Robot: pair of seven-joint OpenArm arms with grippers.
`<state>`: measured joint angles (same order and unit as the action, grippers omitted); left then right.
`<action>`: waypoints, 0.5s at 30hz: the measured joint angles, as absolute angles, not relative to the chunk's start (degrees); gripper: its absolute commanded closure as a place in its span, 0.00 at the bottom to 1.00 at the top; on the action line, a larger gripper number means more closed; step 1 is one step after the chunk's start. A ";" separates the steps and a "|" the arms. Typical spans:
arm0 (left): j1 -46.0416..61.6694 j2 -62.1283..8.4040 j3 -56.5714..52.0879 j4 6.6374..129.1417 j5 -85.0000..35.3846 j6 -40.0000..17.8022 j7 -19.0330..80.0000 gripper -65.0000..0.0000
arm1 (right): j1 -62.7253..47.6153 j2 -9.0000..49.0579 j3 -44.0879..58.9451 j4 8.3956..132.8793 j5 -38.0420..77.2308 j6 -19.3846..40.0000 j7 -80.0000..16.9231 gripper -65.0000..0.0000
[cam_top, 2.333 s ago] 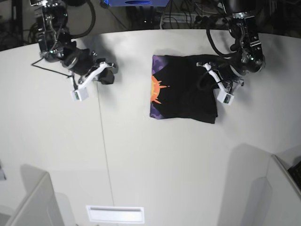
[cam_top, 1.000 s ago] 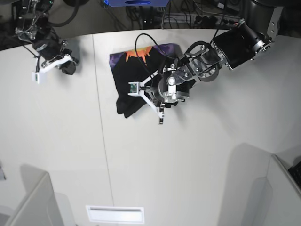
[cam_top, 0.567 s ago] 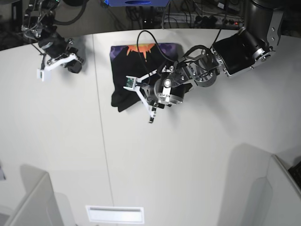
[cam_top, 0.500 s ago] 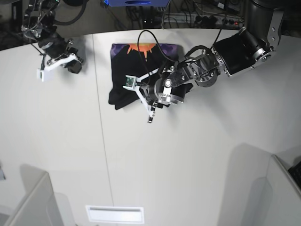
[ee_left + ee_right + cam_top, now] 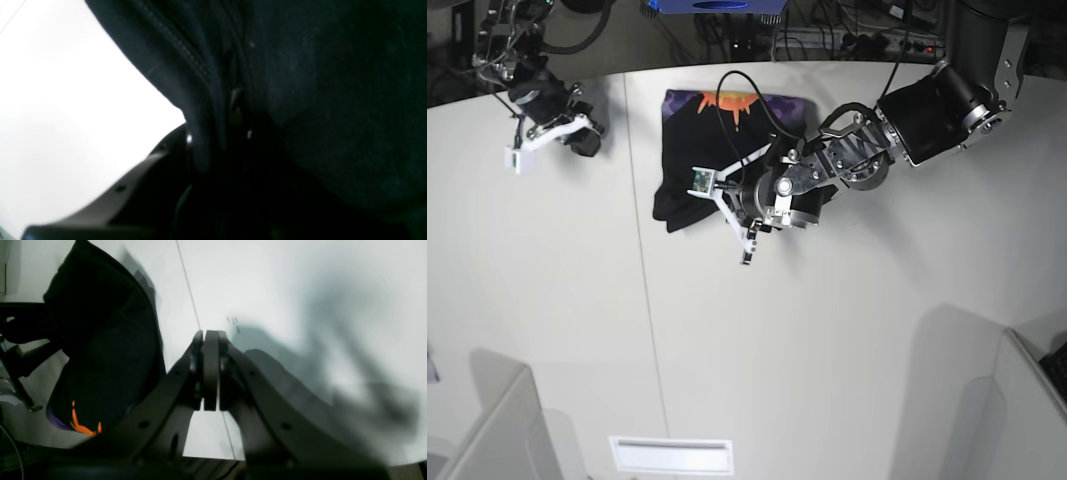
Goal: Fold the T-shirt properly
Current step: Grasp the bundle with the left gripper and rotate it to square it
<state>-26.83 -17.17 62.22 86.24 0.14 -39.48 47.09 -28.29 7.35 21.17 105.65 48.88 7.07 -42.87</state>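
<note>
The left gripper [image 5: 723,212] lies low over the near edge of the T-shirt [image 5: 702,150], its arm reaching in from the right side of the base view; from the left wrist view, black cloth with a stitched hem [image 5: 186,56] runs down into the dark space at the jaws, and the jaws appear nearly closed on that fold, though the contact itself is too dark to confirm fully. The right gripper [image 5: 210,373] is seen in its own wrist view with both fingers pressed flat together and nothing between them; it sits above bare table [image 5: 827,350] at the far left of the base view, well apart from the garment. The T-shirt rests on the white table near its far edge, left of centre, folded into a compact dark bundle. Its orange sunburst [image 5: 732,102] and purple print show along the far edge, while the near part is plain black and slightly rumpled at the left corner. A thin seam line [image 5: 645,300] crosses the tabletop just left of the garment.
</note>
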 measured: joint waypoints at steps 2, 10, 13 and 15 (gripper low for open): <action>-26.83 -17.19 62.06 86.24 -0.08 -39.48 47.11 1.00 | -28.01 7.35 21.17 105.65 48.86 7.07 -42.83 1.00; -26.65 -18.83 61.91 86.35 -1.04 -39.05 45.19 1.00 | -27.99 7.40 21.17 105.65 48.86 7.07 -42.85 1.00; -26.37 -19.35 61.91 86.50 -0.82 -38.59 44.49 1.00 | -28.01 7.40 21.15 105.65 48.86 7.07 -42.87 1.00; -26.35 -19.66 61.78 86.50 -0.93 -38.61 44.31 1.00 | -27.97 7.64 21.17 105.65 48.84 7.07 -42.92 1.00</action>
<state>-26.35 -19.66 61.78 86.50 -0.93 -38.61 44.31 -27.97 7.64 21.17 105.65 48.84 7.07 -42.92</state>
